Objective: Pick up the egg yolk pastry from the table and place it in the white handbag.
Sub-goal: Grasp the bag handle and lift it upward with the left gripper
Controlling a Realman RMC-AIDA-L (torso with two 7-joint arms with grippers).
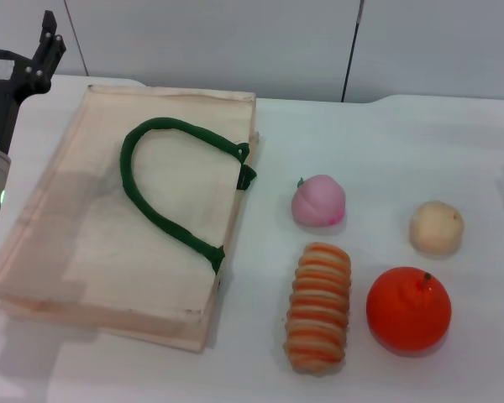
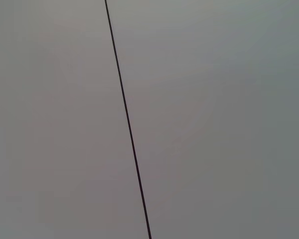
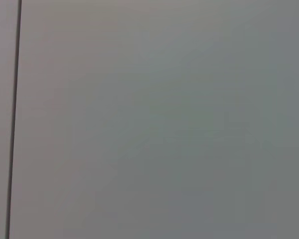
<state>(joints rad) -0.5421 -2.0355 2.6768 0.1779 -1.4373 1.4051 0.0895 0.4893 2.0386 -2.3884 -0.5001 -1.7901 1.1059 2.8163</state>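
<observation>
Egg yolk pastry: on table, right of white handbag; left gripper parked far-left, fingers wide open

Four foods on the white tabletop

A pink peach lies far of a striped bread roll; an orange sits just right of the roll, near edge.
</observation>
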